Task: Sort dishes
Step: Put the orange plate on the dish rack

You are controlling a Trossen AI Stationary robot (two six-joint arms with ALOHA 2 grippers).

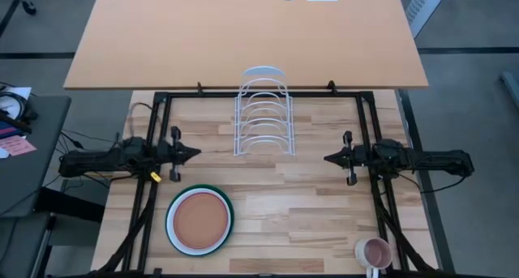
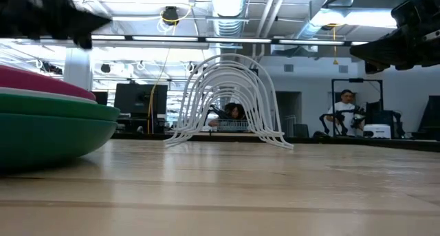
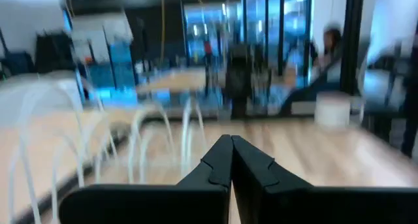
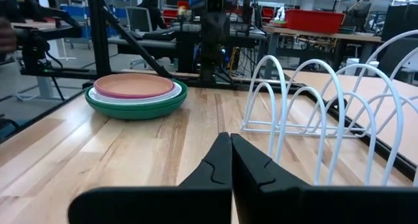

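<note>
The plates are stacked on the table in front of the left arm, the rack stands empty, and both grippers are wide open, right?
Not quite: both grippers are shut. The left gripper and right gripper show fingers pressed together in the wrist views. The plates are stacked, and the rack is empty.

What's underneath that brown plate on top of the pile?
Under the terracotta plate only rims show: pink plate, white plate, then dark green plate at the bottom. Their centres are covered.

My two dark jointed arms, black angular fingers tapering to a point, a yellow tag on my left arm near the black frame.
</note>
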